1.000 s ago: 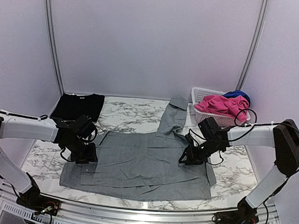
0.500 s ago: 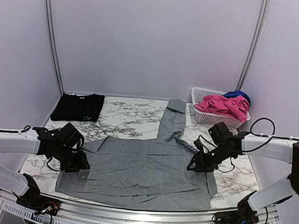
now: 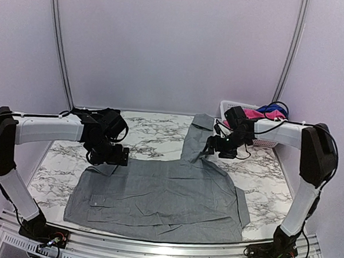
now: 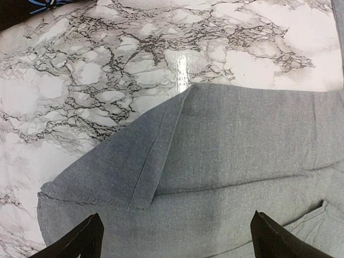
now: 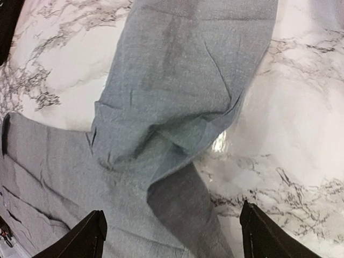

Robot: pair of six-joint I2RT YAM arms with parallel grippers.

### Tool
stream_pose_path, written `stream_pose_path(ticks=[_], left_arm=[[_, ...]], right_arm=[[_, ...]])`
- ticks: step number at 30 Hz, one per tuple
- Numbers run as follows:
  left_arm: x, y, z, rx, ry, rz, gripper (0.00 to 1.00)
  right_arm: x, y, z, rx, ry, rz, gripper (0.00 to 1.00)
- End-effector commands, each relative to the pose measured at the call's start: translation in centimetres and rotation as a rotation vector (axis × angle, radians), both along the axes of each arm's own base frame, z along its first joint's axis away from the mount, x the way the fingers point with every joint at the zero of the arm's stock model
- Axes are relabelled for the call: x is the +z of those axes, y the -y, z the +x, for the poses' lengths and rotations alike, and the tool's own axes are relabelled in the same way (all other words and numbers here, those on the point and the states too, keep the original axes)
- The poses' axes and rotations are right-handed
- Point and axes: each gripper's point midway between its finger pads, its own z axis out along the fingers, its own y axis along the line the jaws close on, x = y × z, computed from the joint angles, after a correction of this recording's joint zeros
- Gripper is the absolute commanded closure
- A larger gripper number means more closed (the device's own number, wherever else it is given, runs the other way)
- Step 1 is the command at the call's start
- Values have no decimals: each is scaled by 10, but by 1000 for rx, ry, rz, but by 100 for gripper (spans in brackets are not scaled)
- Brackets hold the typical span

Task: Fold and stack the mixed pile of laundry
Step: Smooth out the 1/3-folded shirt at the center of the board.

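Black left gripper is hanging wide open, holding nothing, just above a folded-over corner of the grey shirt, which is lying spread on the marble table. Right gripper is gaping empty too, over the spot where one sleeve is running toward the far edge. A black cloth is lying at the far left. A pink piece and a blue piece are sitting in the white basket at the far right
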Motion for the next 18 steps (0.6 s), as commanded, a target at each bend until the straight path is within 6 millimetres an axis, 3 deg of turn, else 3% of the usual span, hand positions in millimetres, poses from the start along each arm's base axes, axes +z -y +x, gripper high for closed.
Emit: stream_pose_path(ticks=[1, 6, 9, 12, 18], left_arm=[[-8, -4, 9, -37, -25, 100, 1], [-38, -11, 13, -55, -90, 202, 1], [-56, -28, 15, -28, -143, 250, 1], [-56, -51, 22, -2, -143, 330, 1], [-40, -109, 37, 94, -129, 423, 1]], right_arm=[[-14, 0, 25, -12, -3, -59, 19], [-40, 13, 42, 11, -2, -182, 26], [-49, 32, 58, 17, 22, -290, 38], [-52, 48, 72, 32, 47, -418, 41], [-40, 61, 93, 50, 121, -539, 43]])
